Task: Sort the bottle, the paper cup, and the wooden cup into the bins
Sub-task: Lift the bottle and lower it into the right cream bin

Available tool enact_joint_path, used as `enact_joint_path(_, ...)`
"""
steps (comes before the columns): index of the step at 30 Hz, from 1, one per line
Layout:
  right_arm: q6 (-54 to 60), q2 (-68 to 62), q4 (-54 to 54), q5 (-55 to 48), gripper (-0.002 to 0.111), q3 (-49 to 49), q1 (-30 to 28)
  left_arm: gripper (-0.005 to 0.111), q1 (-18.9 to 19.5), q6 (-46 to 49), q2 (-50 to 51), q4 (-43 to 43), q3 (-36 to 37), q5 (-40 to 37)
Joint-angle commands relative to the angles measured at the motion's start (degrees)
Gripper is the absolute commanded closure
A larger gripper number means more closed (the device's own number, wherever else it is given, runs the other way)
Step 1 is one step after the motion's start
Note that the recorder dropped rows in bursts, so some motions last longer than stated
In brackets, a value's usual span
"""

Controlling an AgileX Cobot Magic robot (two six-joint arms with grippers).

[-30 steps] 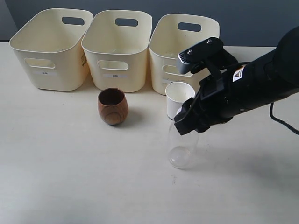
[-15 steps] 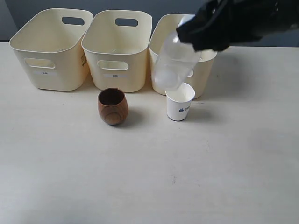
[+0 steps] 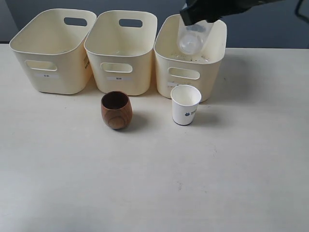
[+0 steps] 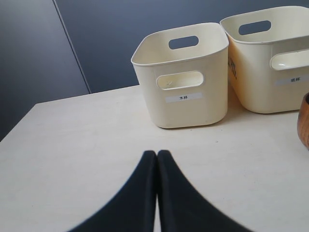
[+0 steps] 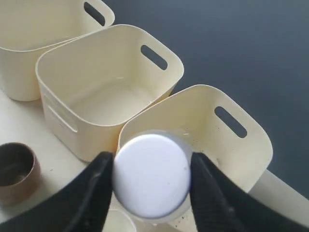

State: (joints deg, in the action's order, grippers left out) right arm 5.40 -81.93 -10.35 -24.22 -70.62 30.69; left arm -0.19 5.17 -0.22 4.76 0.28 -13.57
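The clear bottle [image 3: 191, 39] hangs above the open top of the rightmost bin [image 3: 190, 58], held by my right gripper [image 3: 203, 12] at the top edge of the exterior view. In the right wrist view its white cap [image 5: 151, 175] sits clamped between the two black fingers [image 5: 99, 179], over that bin [image 5: 241, 140]. The paper cup [image 3: 186, 104] stands upright just in front of the same bin. The wooden cup [image 3: 116, 109] stands before the middle bin [image 3: 121, 50]. My left gripper [image 4: 157, 153] is shut and empty, low over the table near the left bin [image 4: 186, 77].
Three cream bins line the back of the table, the left one [image 3: 50, 48] and the middle one showing nothing inside. A dark wall lies behind them. The wooden cup's edge [image 4: 304, 121] shows in the left wrist view.
The right gripper has lifted the bottle off the table, carried it up and back past the paper cup, and now holds it over the rightmost bin. The cups have not moved.
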Motion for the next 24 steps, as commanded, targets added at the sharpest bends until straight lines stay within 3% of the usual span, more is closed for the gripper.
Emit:
enact_joint_path(1, -1.23, -7.73, -1.75, 5.37, 0.108, -3.83, -3.15, 0.107, -0.04, -0.05, 0.22, -0.13, -0.28, 0.26)
enact_joint_path(13, -1.26, -18.19, -1.0, 12.98, 0.109, -7.1, -10.74, 0.107, -0.04, -0.05, 0.22, -0.13, -0.28, 0.26)
enact_joint_path(24, -0.89, -29.18, 1.48, 13.34, 0.109, -15.22, -11.36, 0.107, -0.04, -0.05, 0.22, -0.13, -0.28, 0.26)
